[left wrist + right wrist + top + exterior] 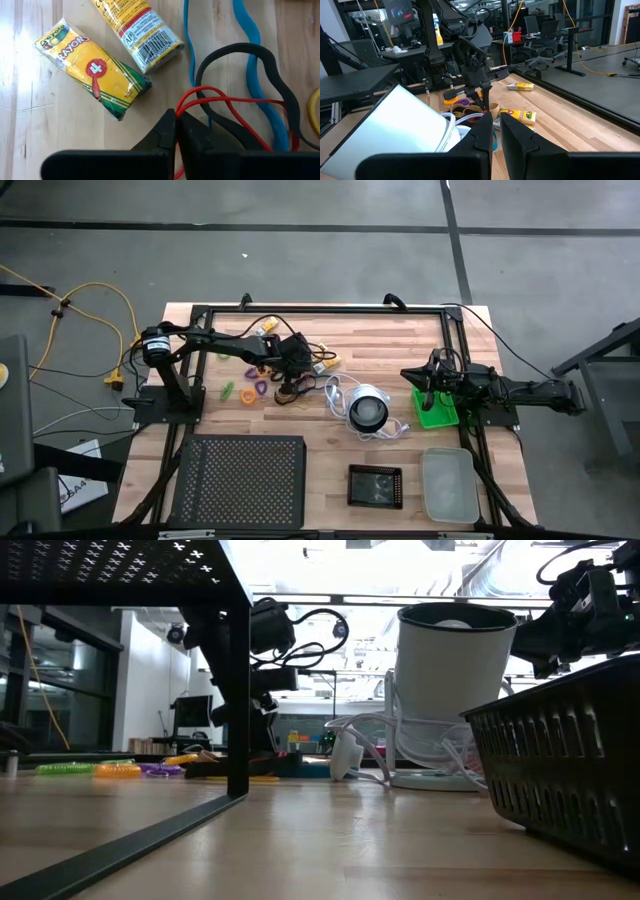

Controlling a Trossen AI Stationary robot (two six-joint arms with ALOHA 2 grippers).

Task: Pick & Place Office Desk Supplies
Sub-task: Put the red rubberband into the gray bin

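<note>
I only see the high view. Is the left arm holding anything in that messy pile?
Observer: Yes. In the left wrist view, the left gripper has its jaws shut on a thin red band.
Operator: What's lying next to it?
Observer: A black band and a blue band, crossing each other.
Operator: And the yellow things?
Observer: They're crayon packs. The nearer crayon pack says Crayons and has a 4 on it.
</note>
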